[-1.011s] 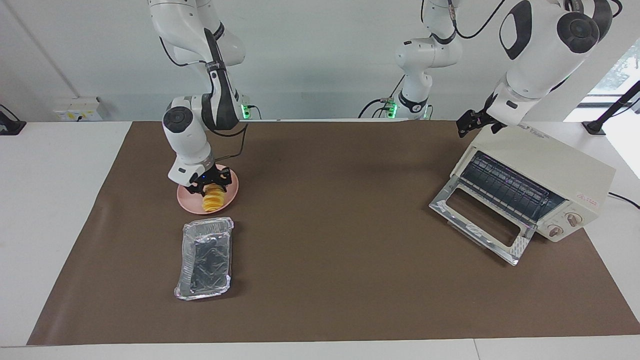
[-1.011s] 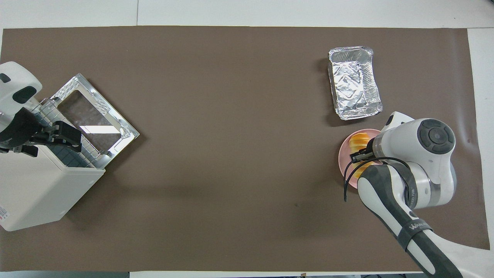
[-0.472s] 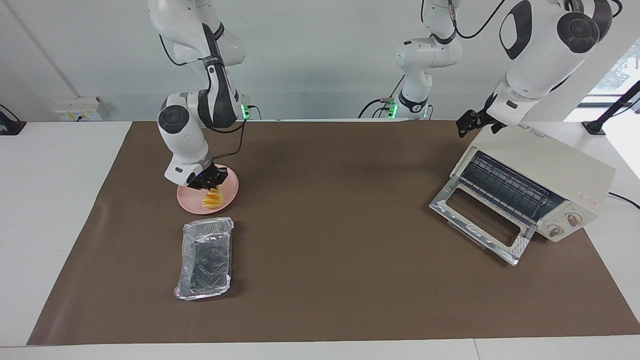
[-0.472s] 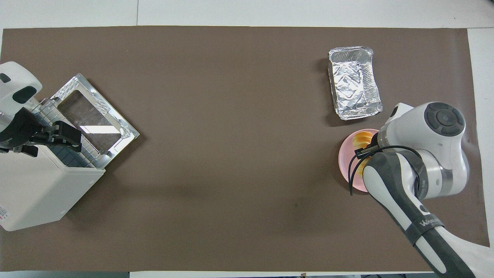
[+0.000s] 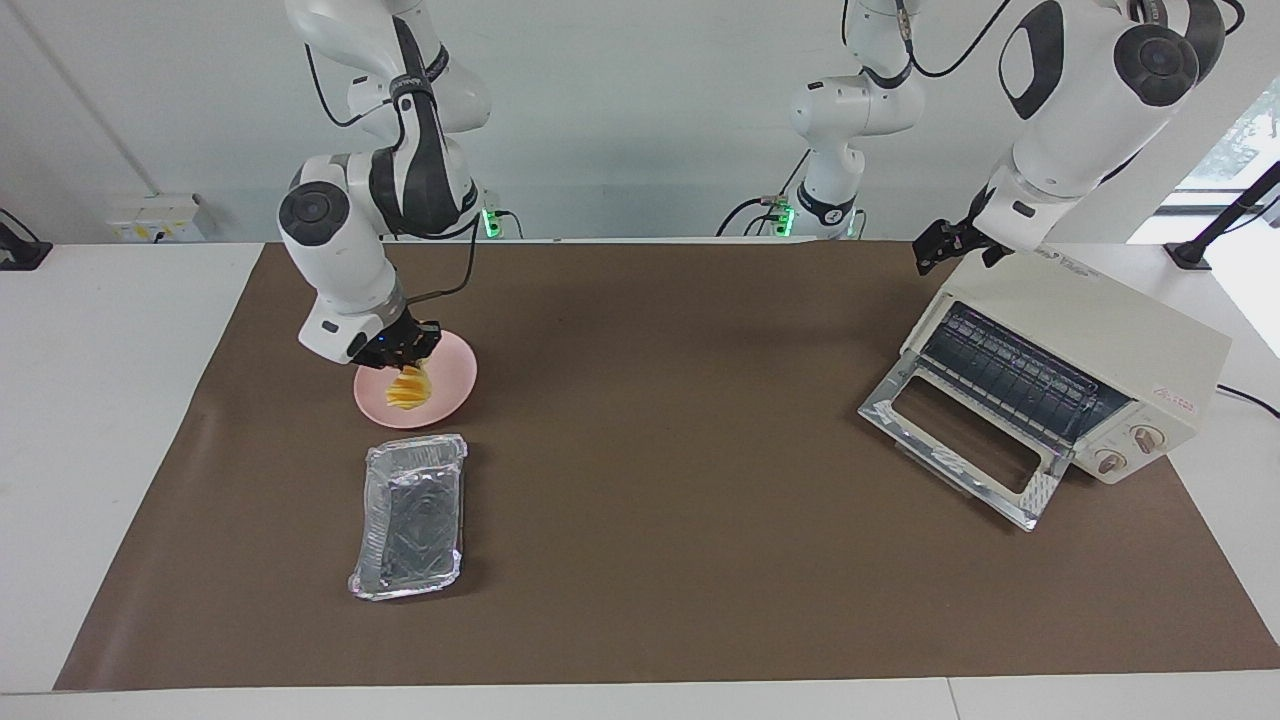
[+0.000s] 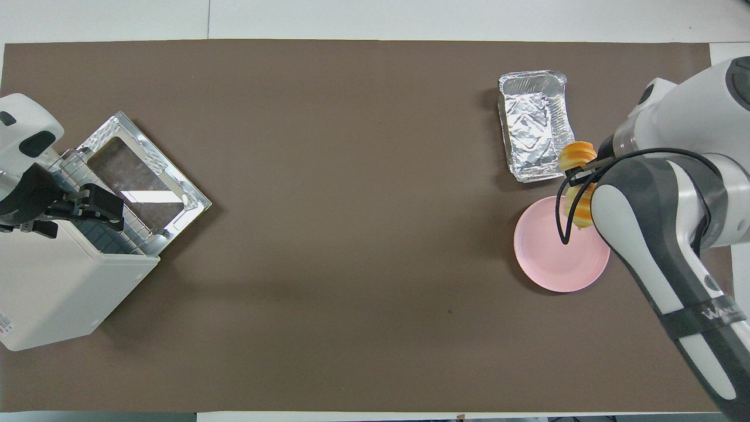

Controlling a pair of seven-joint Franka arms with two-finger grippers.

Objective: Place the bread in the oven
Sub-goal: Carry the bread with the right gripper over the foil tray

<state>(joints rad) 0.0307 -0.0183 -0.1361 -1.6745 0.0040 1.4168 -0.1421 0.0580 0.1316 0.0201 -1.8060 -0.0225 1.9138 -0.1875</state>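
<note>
My right gripper (image 5: 408,360) is shut on the bread (image 5: 407,388), a yellow-orange ridged loaf that hangs from it a little above the pink plate (image 5: 452,375). In the overhead view the bread (image 6: 576,156) shows beside the right arm's wrist and the plate (image 6: 551,264) lies bare. The cream-white oven (image 5: 1100,335) stands at the left arm's end of the table, its glass door (image 5: 960,440) dropped open and the wire rack showing. My left gripper (image 5: 940,245) waits over the oven's top edge; it also shows in the overhead view (image 6: 88,204) above the oven (image 6: 53,287).
A crinkled silver foil tray (image 5: 410,515) lies just farther from the robots than the plate, also in the overhead view (image 6: 536,126). A brown mat (image 5: 660,450) covers the table between the plate and the oven.
My right gripper has closed on the bread and lifted it off the pink plate; the arm has risen. The left arm has not moved.
</note>
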